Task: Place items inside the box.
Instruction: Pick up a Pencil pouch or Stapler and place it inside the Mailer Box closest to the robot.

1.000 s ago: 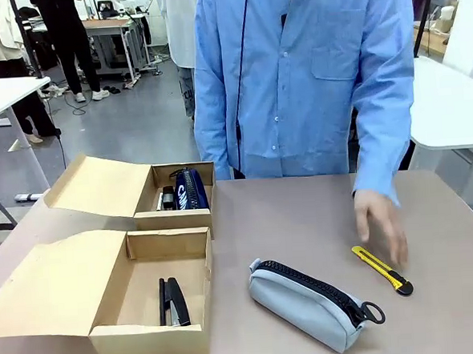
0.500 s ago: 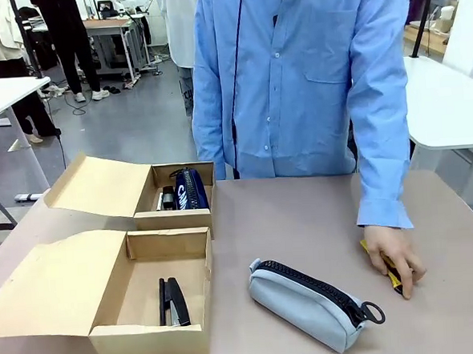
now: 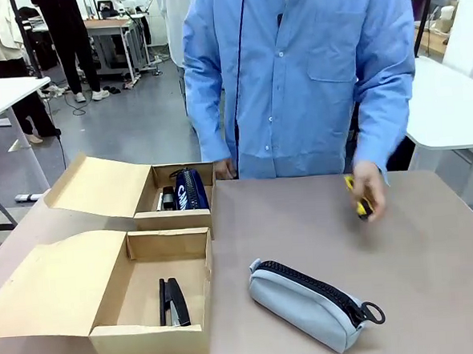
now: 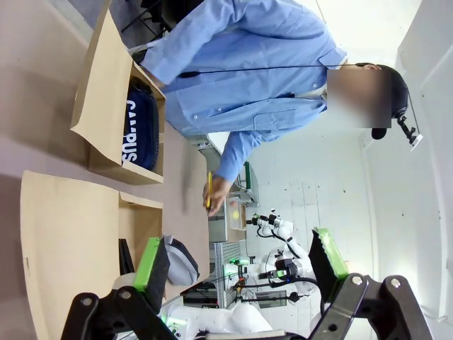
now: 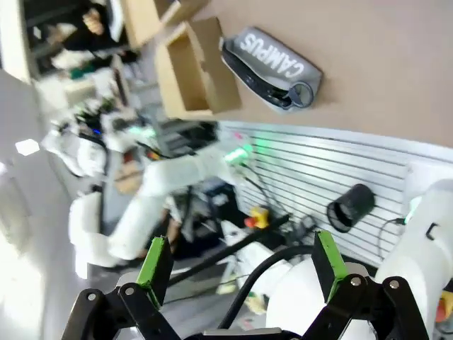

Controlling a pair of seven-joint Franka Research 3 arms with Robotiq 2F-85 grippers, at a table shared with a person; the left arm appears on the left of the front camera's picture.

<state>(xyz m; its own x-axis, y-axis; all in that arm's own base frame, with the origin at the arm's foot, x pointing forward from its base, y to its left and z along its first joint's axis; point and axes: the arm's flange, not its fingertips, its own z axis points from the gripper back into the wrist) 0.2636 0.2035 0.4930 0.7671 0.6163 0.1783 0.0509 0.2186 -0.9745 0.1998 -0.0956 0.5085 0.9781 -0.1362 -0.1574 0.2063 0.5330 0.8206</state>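
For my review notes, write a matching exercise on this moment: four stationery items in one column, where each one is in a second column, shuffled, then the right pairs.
Items:
1. yellow-black utility knife
2. grey pouch
3. navy pouch
4. black stapler

Places:
A. lying on the table
B. in the near box
C. in the person's hand, above the table
D. in the far box

Pairs: 1-C, 2-A, 3-D, 4-B
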